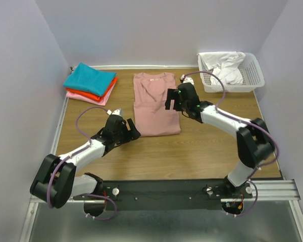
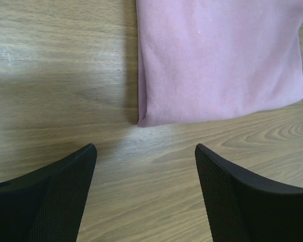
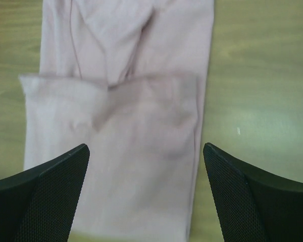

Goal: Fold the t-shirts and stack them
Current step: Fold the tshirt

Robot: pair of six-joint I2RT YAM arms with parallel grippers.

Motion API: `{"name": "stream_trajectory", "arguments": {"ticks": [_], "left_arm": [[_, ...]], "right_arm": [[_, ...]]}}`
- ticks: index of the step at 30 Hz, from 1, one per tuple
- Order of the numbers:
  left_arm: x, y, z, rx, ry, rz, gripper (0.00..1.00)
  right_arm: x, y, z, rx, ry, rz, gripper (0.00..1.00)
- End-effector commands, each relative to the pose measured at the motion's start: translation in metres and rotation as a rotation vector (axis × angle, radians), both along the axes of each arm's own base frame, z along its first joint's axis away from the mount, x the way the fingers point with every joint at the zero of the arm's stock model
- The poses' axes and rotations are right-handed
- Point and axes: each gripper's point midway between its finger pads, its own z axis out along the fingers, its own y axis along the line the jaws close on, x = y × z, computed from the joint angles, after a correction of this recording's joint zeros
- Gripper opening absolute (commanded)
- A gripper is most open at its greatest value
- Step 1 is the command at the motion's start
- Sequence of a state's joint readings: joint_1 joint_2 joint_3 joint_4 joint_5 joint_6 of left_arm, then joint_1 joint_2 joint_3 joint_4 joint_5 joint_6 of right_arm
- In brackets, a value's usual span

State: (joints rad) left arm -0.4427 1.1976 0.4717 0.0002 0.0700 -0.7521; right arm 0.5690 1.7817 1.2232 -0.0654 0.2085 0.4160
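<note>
The big dusty-pink t-shirt [image 1: 155, 103] is laid flat mid-table, folded into a long strip with the collar at the far end. The left gripper [image 1: 133, 132] is parked just off the shirt's near-left corner, jaws spread wide with nothing held, and only the bare wooden table [image 2: 65, 75] is seen between the fingers in the wrist view. The right gripper [image 1: 169, 101] is held over the shirt's right edge, also opened wide and empty. It's not touching the fabric. From its wrist cam a folded-over flap [image 3: 60, 101] can be seen lying across the shirt. Over at the far left a neat stack is piled: teal shirt [image 1: 89, 78] on top, orange-red shirt [image 1: 91, 94] under it, pink shirt [image 1: 110, 92] at the bottom. In the far right corner a white basket [image 1: 253, 76] is sat, with white cloth [image 1: 226, 68] heaped inside.
</note>
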Motion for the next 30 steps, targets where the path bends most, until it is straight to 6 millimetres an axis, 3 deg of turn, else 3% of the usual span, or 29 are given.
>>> {"name": "stream_trajectory", "arguments": {"ticks": [1,3,4,5,7,8,12,16,18,24,30], "left_arm": [[0.012,-0.014,0.004,-0.018,-0.025,-0.052,0.78],[0.014,-0.016,-0.005,-0.006,-0.002,-0.059,0.72],[0.015,-0.017,-0.006,-0.004,0.001,-0.064,0.65],[0.014,-0.02,-0.007,-0.014,0.007,-0.083,0.62],[0.014,-0.026,-0.011,-0.03,0.015,-0.107,0.53],[0.013,-0.026,-0.014,-0.033,0.02,-0.112,0.52],[0.01,-0.029,-0.024,-0.029,0.046,-0.141,0.37],[0.003,-0.028,-0.037,-0.017,0.086,-0.151,0.08],[0.002,-0.028,-0.038,-0.019,0.091,-0.148,0.01],[0.003,-0.024,-0.037,-0.009,0.081,-0.132,0.0],[0.0,-0.019,-0.024,-0.009,0.018,-0.121,0.0]], "right_arm": [[-0.052,-0.017,0.004,0.139,0.078,-0.06,1.0],[-0.079,-0.027,-0.007,0.188,0.128,-0.094,1.0],[-0.087,-0.03,-0.008,0.208,0.14,-0.104,0.99],[-0.1,-0.035,-0.021,0.221,0.179,-0.119,0.99],[-0.111,-0.035,-0.017,0.254,0.187,-0.103,0.97],[-0.118,-0.038,-0.025,0.249,0.207,-0.109,0.97],[-0.128,-0.04,-0.037,0.252,0.245,-0.111,0.89],[-0.134,-0.039,-0.063,0.236,0.322,-0.127,0.68],[-0.139,-0.033,-0.073,0.235,0.368,-0.1,0.65],[-0.135,-0.03,-0.094,0.193,0.417,-0.095,0.53],[-0.151,-0.03,-0.1,0.204,0.459,-0.063,0.15]]}}
